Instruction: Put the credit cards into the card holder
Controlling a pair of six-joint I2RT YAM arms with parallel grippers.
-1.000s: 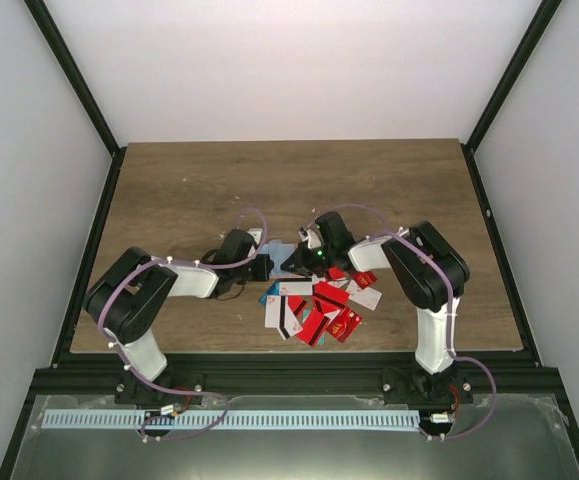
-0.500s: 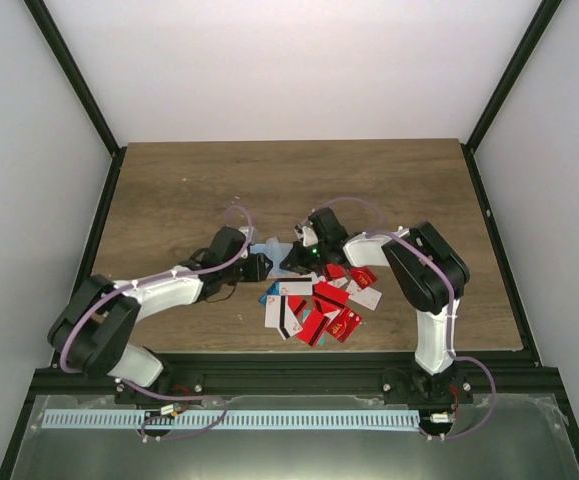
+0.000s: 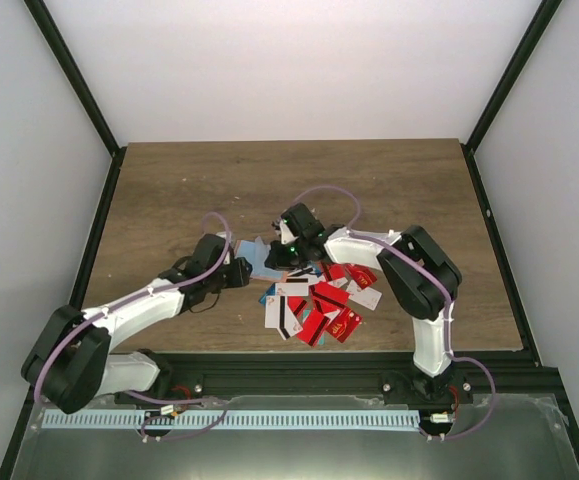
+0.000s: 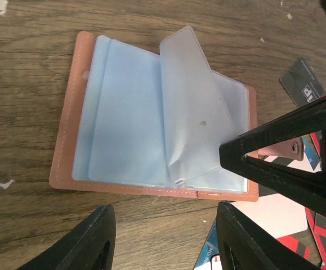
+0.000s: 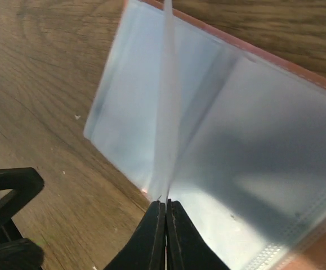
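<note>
Two arms were down at the card holder (image 4: 123,135), which lay opened flat on the wooden table (image 3: 169,190), salmon-brown cover underneath and its clear bluish pockets facing up. The right gripper (image 5: 165,207) had its jaws pressed together on one plastic sleeve (image 5: 166,107), pinching it by the edge so it stood up off the other pockets. The left gripper (image 4: 164,219) hung just beside the holder's near edge, jaws spread and holding nothing, and from its wrist view it looked clear of the leather. The credit cards (image 3: 319,305) sat in a loose overlapping pile just to the right of the holder and a bit closer to the arm bases, mostly red, a few white, a couple with a black stripe.
</note>
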